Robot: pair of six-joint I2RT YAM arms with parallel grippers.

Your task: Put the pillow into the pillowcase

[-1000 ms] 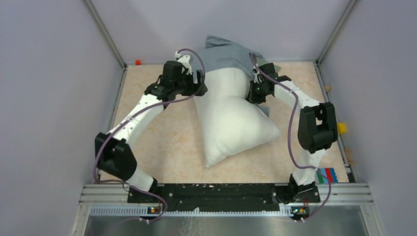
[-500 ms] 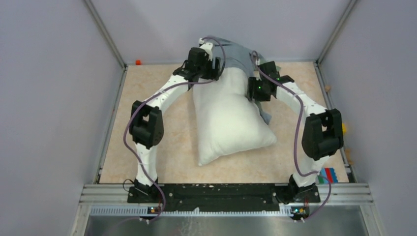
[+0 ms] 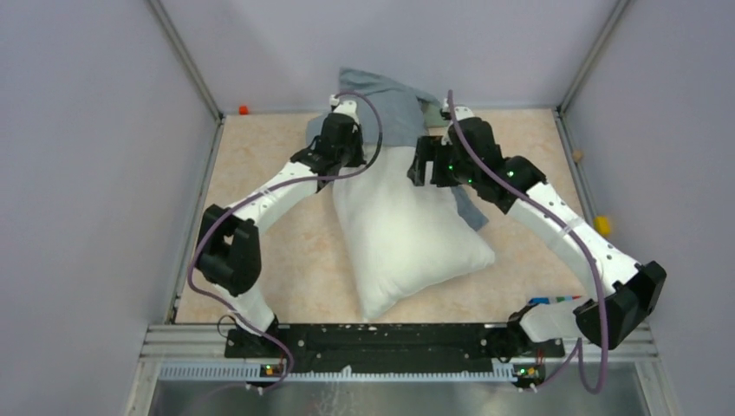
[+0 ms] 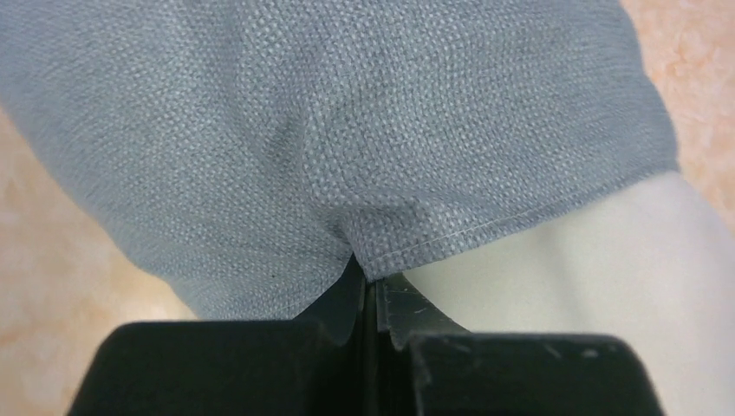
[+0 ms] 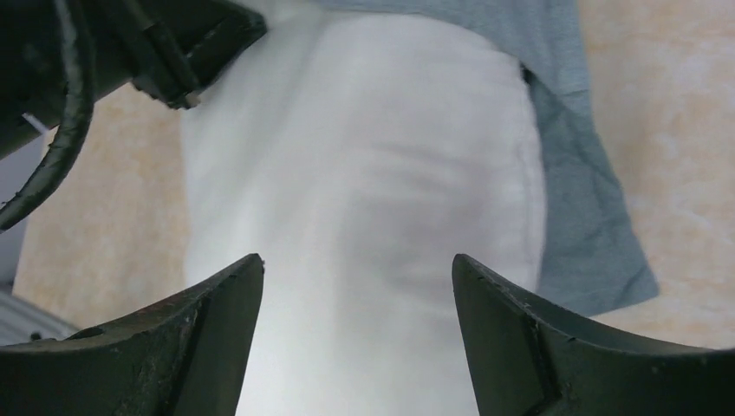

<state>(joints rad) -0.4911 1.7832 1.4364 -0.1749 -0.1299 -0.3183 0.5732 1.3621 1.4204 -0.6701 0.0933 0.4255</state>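
Note:
The white pillow (image 3: 407, 234) lies slantwise mid-table, its far end inside the grey-blue pillowcase (image 3: 390, 100), which bunches against the back wall. My left gripper (image 3: 360, 156) is at the pillow's far left side. In the left wrist view it (image 4: 374, 276) is shut on the pillowcase (image 4: 347, 130) at its stitched hem, with the pillow (image 4: 589, 260) bare just to the right. My right gripper (image 3: 419, 165) hovers over the pillow's far right part. In the right wrist view it (image 5: 357, 269) is open with nothing between the fingers, above the pillow (image 5: 364, 173); a pillowcase flap (image 5: 589, 225) lies to the right.
Grey enclosure walls stand close on the left, right and back. A small red thing (image 3: 243, 110) sits at the back left corner, a yellow one (image 3: 601, 226) at the right edge, and a striped item (image 3: 563, 302) by the right arm's base. A metal rail (image 3: 399, 338) runs along the front.
The left gripper moved in from the pillow's left side to the pillowcase hem and shut on it. The right gripper let go, opened and swung over the pillow. The pillow shifted slightly.

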